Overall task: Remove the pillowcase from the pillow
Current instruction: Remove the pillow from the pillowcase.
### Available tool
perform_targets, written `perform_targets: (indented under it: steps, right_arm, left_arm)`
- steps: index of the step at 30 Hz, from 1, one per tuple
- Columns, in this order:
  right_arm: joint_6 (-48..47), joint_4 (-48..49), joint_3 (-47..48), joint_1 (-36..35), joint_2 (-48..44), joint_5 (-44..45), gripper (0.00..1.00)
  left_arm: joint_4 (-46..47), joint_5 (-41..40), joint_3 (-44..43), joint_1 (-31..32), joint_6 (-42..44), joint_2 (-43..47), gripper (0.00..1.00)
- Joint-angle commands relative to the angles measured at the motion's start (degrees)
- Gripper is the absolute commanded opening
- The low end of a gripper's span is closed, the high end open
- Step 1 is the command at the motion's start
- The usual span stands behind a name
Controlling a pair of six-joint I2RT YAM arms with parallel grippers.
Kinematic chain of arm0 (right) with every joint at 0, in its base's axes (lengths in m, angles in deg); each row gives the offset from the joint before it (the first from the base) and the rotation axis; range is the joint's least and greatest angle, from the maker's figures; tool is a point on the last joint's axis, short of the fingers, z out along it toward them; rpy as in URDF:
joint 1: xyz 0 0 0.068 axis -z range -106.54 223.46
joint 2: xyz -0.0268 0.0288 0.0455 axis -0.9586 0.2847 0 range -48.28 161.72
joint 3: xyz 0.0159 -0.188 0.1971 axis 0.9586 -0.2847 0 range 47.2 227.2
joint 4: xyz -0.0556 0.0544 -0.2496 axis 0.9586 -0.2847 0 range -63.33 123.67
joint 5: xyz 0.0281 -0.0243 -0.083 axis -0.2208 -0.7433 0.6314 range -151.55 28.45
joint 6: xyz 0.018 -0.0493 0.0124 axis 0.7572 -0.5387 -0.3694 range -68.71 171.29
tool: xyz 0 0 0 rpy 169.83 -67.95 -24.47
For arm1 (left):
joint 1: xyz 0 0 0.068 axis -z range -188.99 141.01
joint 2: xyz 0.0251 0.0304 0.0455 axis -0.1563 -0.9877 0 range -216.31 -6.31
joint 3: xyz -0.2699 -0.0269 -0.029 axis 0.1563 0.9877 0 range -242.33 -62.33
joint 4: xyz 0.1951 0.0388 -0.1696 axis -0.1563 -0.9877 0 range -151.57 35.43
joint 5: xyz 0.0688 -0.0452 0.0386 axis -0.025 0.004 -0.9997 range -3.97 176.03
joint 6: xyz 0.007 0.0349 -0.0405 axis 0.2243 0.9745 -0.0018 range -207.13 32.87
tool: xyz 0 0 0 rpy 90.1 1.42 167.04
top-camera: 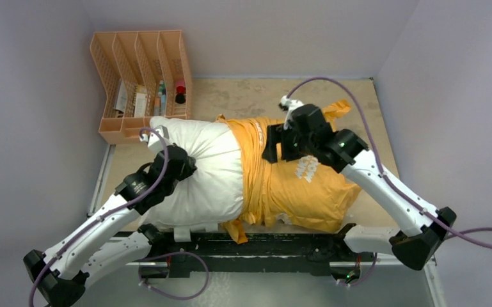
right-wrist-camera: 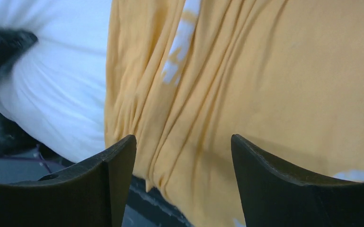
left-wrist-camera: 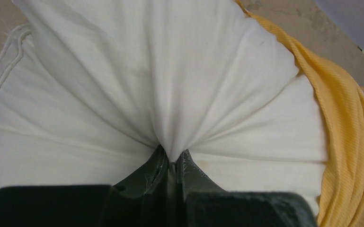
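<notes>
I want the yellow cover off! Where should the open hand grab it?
Grab the pillowcase by its bunched ridges beside the bare pillow, coming down from above with the right gripper across the folds. Those raised wrinkles probably pinch easier than the smooth part; the left gripper pins the pillow.

Your right claw (right-wrist-camera: pixel 183 142) has its two dark fingers (right-wrist-camera: pixel 113 175) spread wide, with nothing pinched between them. Just beyond the tips you see the pillowcase (right-wrist-camera: pixel 288 71), orange-yellow and gathered into long folds running down toward the gap. White lettering (right-wrist-camera: pixel 180 47) breaks across those folds, with more at the lower right corner. Past the fabric's edge the pillow (right-wrist-camera: pixel 57 94) bulges bare and white, a black shape (right-wrist-camera: pixel 2 47) against its upper left.
</notes>
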Motion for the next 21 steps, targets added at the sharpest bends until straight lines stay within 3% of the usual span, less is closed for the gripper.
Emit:
perform_targets:
  steps: [1, 3, 5, 7, 9, 11, 15, 21]
  right_arm:
    - [4.7, -13.3, 1.1, -9.5, 5.3, 13.4, 0.73]
    - [10.4, -24.1, 4.8, -11.3, 8.8, 30.0, 0.71]
    - [11.9, -28.6, 4.6, -10.9, 10.1, 38.5, 0.62]
    - [9.9, -29.5, 4.6, -9.6, 10.7, 42.5, 0.44]
    - [7.4, -27.9, 4.9, -6.7, 10.1, 42.7, 0.16]
    - [1.9, -22.5, 2.8, -2.6, 7.0, 40.3, 0.00]
    - [-2.4, -18.4, 2.4, 4.2, 4.3, 39.9, 0.00]
    - [-3.2, -17.3, 5.8, 4.5, 4.9, 33.6, 0.00]
  left_arm:
    - [-3.1, -4.0, -6.1, -0.5, 5.0, -4.9, 0.00]
    - [-3.8, -5.6, -7.9, -0.5, 5.3, -6.8, 0.00]
    - [-4.6, -6.9, -8.9, -0.5, 5.4, -8.0, 0.00]
    - [-4.9, -7.2, -9.2, -0.6, 5.9, -8.3, 0.00]
    - [-5.1, -7.2, -8.9, -0.5, 6.7, -8.2, 0.00]
    - [-5.4, -7.3, -7.9, -0.6, 7.0, -8.0, 0.00]
    - [-8.3, -9.6, -6.8, -0.9, 6.0, -7.0, 0.00]
    - [-8.7, -5.4, -7.1, -5.7, 7.8, -6.5, 0.00]
